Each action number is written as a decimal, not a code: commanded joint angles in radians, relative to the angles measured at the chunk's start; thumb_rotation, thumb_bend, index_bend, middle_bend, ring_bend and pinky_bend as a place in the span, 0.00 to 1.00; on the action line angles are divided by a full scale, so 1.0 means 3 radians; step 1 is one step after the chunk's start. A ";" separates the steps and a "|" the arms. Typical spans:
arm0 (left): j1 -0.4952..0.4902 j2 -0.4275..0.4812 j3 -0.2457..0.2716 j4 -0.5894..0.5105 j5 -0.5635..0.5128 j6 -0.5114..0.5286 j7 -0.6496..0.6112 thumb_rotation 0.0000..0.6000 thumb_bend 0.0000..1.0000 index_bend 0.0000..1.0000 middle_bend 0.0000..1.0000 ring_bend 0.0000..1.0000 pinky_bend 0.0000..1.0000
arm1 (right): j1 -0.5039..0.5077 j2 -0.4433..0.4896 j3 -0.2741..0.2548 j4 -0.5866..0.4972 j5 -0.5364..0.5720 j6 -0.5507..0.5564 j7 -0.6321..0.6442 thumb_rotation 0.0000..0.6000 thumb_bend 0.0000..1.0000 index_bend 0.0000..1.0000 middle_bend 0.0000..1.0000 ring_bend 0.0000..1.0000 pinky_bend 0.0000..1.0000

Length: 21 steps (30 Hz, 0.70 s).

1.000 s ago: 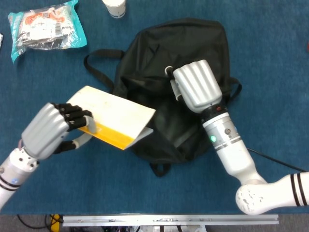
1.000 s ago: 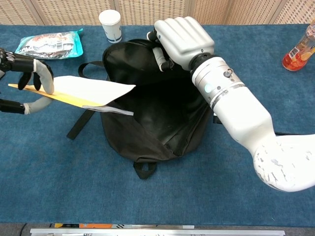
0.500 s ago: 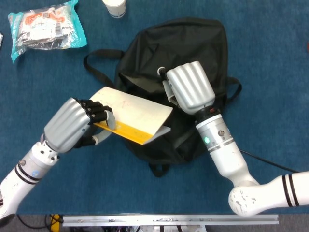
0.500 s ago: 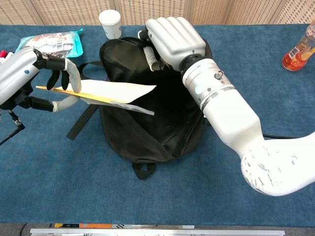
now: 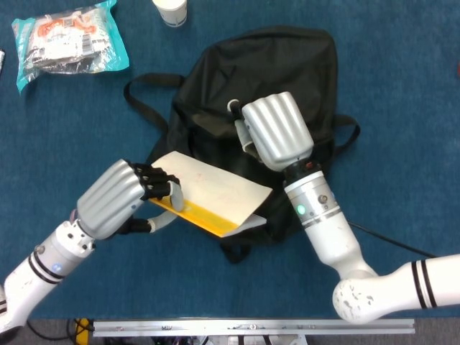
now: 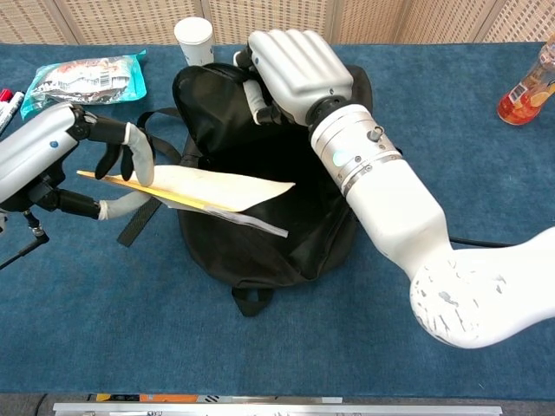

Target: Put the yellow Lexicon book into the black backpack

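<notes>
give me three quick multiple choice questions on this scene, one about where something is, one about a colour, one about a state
1. Where is the paper cup?
A. behind the backpack
B. inside the backpack
C. in the right hand

2. What colour is the table cloth?
A. red
B. blue
C. white

3. What is the left hand doing?
A. resting open
B. pressing the snack packet
C. gripping the book

Answers:
1. A: it stands on the table beyond the black backpack.
2. B: blue cloth surrounds everything.
3. C: its fingers clamp the yellow book's edge.
</notes>
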 commanded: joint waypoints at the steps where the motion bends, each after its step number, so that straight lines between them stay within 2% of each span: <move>1: -0.0035 -0.0051 -0.0025 -0.0042 -0.0059 -0.0065 -0.0055 1.00 0.31 0.59 0.63 0.62 0.76 | 0.0010 -0.0031 0.0011 -0.0029 -0.0020 0.0026 0.0002 1.00 0.62 0.81 0.73 0.66 0.90; 10: -0.0108 -0.0315 -0.0141 0.0091 -0.0251 -0.0217 -0.0123 1.00 0.31 0.59 0.63 0.62 0.76 | -0.0005 -0.0079 -0.0006 -0.0105 -0.0067 0.0074 0.0024 1.00 0.62 0.81 0.73 0.66 0.90; 21: -0.0090 -0.0686 -0.0313 0.0572 -0.0486 -0.0263 0.0231 1.00 0.31 0.59 0.63 0.62 0.76 | -0.0027 -0.0091 -0.0010 -0.0223 -0.0100 0.0063 0.0095 1.00 0.62 0.81 0.73 0.66 0.90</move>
